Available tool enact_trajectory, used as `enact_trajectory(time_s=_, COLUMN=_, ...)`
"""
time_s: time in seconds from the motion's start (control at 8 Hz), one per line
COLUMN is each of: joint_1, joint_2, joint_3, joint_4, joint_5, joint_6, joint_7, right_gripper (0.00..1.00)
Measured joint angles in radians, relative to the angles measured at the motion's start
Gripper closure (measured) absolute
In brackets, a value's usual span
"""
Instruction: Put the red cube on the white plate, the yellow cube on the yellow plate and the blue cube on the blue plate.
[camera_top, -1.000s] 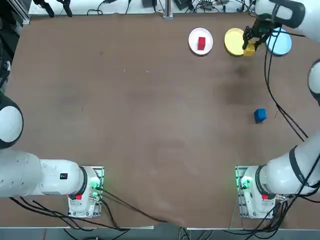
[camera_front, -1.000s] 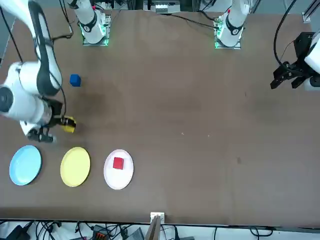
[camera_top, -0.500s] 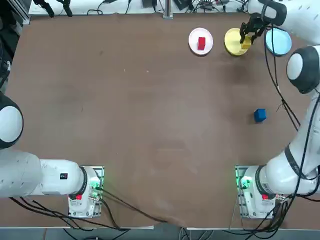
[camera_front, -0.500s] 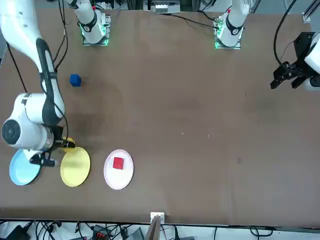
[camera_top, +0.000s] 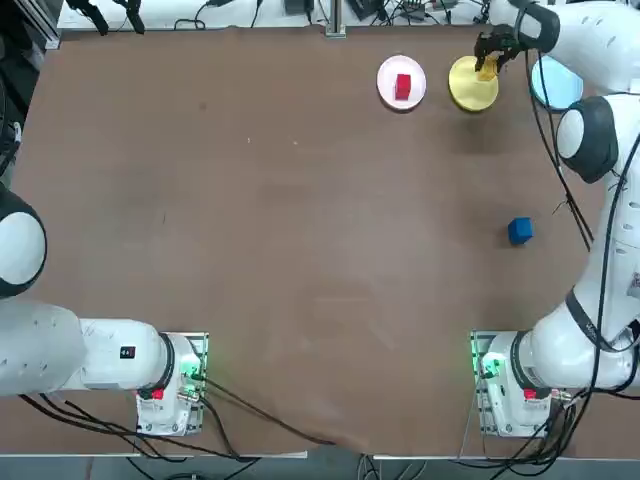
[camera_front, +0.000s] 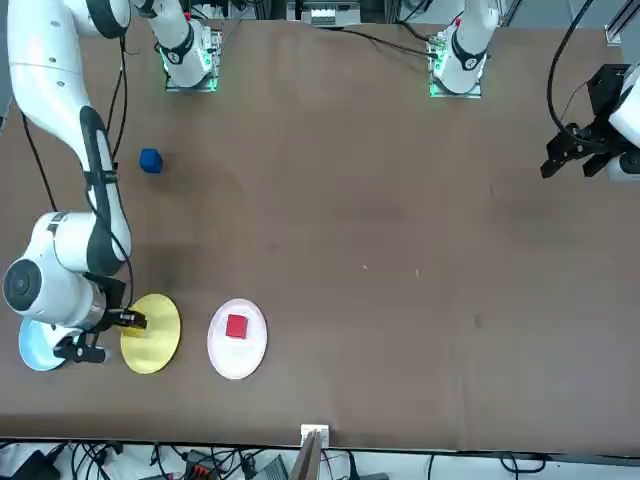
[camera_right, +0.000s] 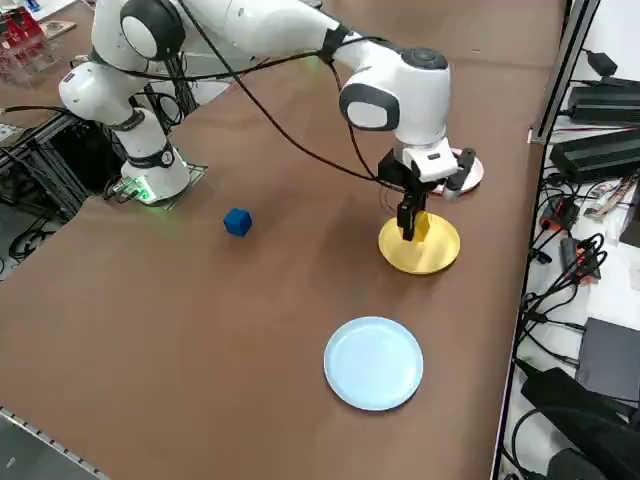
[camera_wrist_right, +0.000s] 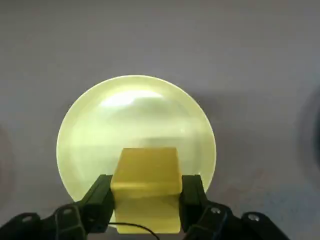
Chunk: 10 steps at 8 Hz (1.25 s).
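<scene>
Nearest my arm bases on the table I see the blue cube (camera_top: 520, 231) sitting alone on the brown tabletop (camera_top: 300, 250). Farther out, I have the 2 fingers of the right gripper (camera_wrist_right: 147, 197) clamped on the yellow cube (camera_wrist_right: 147, 170), which is over the yellow plate (camera_top: 472, 95) near its rim, though I cannot tell whether cube and plate touch. Beyond the blue cube, too, the blue plate (camera_top: 566, 88) lies to the right of the yellow one, and the white plate (camera_top: 401, 65) lies to its left with the red cube (camera_top: 403, 87) on it
</scene>
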Motion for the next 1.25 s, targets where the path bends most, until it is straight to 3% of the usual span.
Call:
enact_trajectory(time_s=0.62, joint_1=0.028, joint_2=0.065, joint_3=0.004, joint_4=0.005, joint_5=-0.001, joint_6=0.045, joint_7=0.000, right_gripper=0.31)
enact_trajectory(time_s=0.88, joint_1=0.029, joint_2=0.067, joint_3=0.004, joint_4=0.006, joint_5=-0.006, joint_6=0.052, joint_7=0.000, right_gripper=0.02)
enact_trajectory(time_s=1.25, joint_1=0.028, joint_2=0.063, joint_3=0.001, joint_4=0.026, joint_5=-0.012, joint_6=0.030, joint_7=0.000, right_gripper=0.00)
